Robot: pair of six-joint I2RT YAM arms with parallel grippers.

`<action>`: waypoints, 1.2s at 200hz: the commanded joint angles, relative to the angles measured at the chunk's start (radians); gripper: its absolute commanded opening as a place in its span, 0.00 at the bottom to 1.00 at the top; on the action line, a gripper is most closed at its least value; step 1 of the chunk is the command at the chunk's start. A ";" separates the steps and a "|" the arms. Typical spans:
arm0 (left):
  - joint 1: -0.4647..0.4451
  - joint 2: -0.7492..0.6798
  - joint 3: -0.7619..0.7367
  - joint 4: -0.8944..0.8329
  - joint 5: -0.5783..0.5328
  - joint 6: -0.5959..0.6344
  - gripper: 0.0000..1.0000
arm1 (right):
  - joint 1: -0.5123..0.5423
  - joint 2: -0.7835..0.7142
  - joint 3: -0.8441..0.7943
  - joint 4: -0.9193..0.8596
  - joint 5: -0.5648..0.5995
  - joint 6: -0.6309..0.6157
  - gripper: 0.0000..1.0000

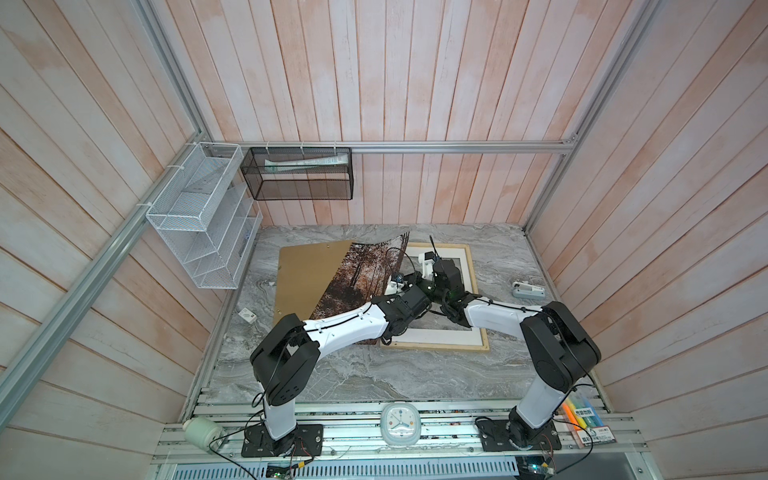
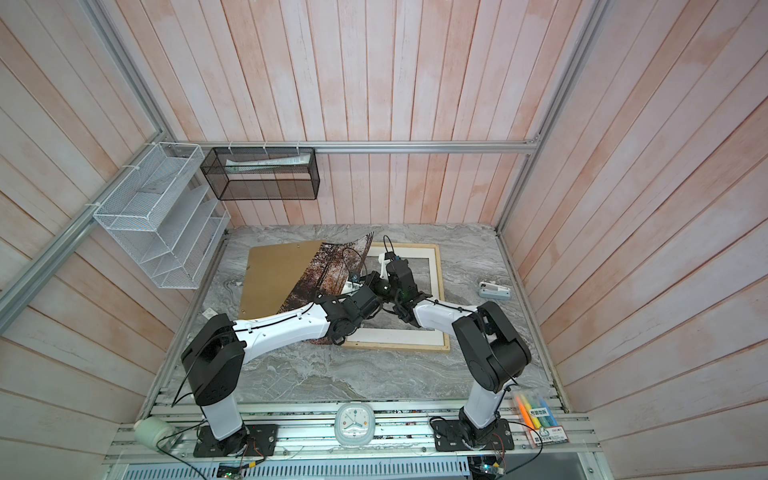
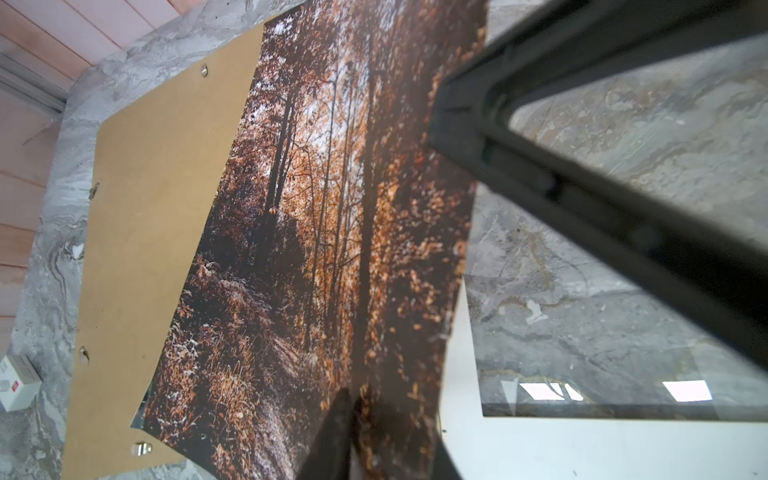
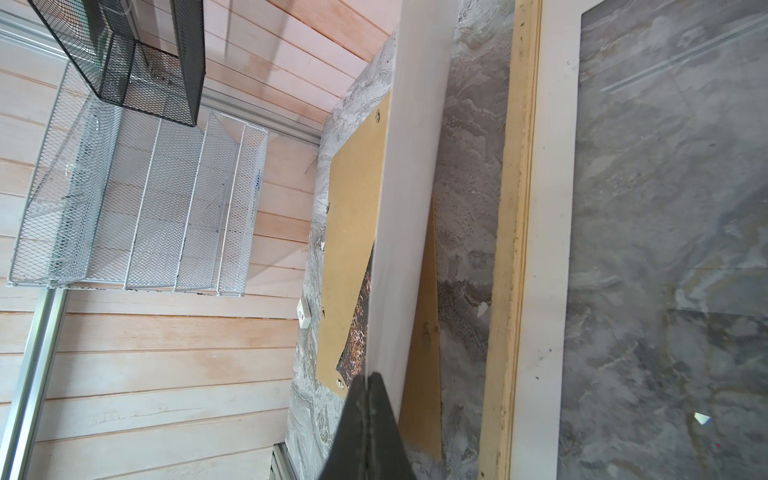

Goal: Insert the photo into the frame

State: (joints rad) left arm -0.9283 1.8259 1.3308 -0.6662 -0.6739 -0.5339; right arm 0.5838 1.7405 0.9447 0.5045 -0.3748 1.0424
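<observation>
The photo (image 1: 361, 274), an autumn forest print, is lifted and curved, its left part lying over the brown backing board (image 1: 307, 274). My right gripper (image 1: 415, 255) is shut on its raised right edge. The right wrist view shows the closed fingertips (image 4: 368, 380) pinching the sheet's white back (image 4: 411, 187). My left gripper (image 1: 397, 279) sits lower along that edge. In the left wrist view one finger (image 3: 336, 432) lies over the photo (image 3: 332, 208) and the other stands past its edge, a narrow gap between them. The pale wood frame (image 1: 440, 345) lies flat to the right, holding the white mat (image 1: 436, 336).
A small white box (image 1: 248, 316) lies left of the board. A grey stapler-like device (image 1: 528, 289) sits at the right. White (image 1: 195, 216) and black (image 1: 299, 174) mesh baskets hang on the back left walls. A clock (image 1: 401, 424) and highlighters (image 1: 582, 415) are on the front rail.
</observation>
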 commanded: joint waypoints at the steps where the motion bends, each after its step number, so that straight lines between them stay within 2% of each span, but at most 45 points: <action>1: -0.001 -0.003 0.019 -0.012 -0.031 -0.001 0.15 | 0.010 -0.025 0.004 0.005 0.019 -0.026 0.00; 33: 0.000 -0.014 0.025 -0.029 -0.042 0.004 0.07 | 0.012 -0.027 0.015 -0.010 0.023 -0.037 0.00; 39: -0.001 -0.015 0.028 -0.035 -0.044 0.005 0.06 | 0.011 -0.030 0.018 -0.014 0.025 -0.042 0.04; 65: -0.001 -0.033 0.027 -0.040 -0.044 0.013 0.00 | 0.009 -0.056 0.027 -0.043 0.044 -0.072 0.31; 86: -0.001 -0.054 0.022 -0.034 -0.036 0.028 0.00 | -0.006 -0.100 0.020 -0.067 0.063 -0.099 0.40; 127: -0.001 -0.081 0.064 -0.079 -0.053 0.059 0.00 | -0.096 -0.263 -0.072 -0.088 0.105 -0.115 0.45; 147: -0.001 -0.099 0.083 -0.089 -0.061 0.085 0.00 | -0.172 -0.346 -0.135 -0.106 0.129 -0.123 0.47; 167: -0.002 -0.112 0.110 -0.095 -0.060 0.111 0.00 | -0.256 -0.409 -0.194 -0.121 0.098 -0.133 0.48; 199: -0.008 -0.111 0.180 -0.125 -0.047 0.135 0.00 | -0.360 -0.467 -0.273 -0.167 0.110 -0.186 0.54; 225: -0.018 -0.110 0.258 -0.138 -0.011 0.162 0.00 | -0.464 -0.481 -0.361 -0.130 0.032 -0.180 0.55; 229: -0.052 -0.109 0.273 -0.141 -0.004 0.168 0.00 | -0.474 -0.480 -0.372 -0.124 0.028 -0.186 0.55; 240: -0.068 -0.105 0.317 -0.139 0.022 0.184 0.00 | -0.494 -0.470 -0.391 -0.122 0.033 -0.207 0.57</action>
State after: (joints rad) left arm -0.9504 1.7393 1.5620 -0.7937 -0.7017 -0.3988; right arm 0.1326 1.2747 0.5949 0.3847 -0.3096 0.8803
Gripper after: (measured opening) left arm 0.046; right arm 0.557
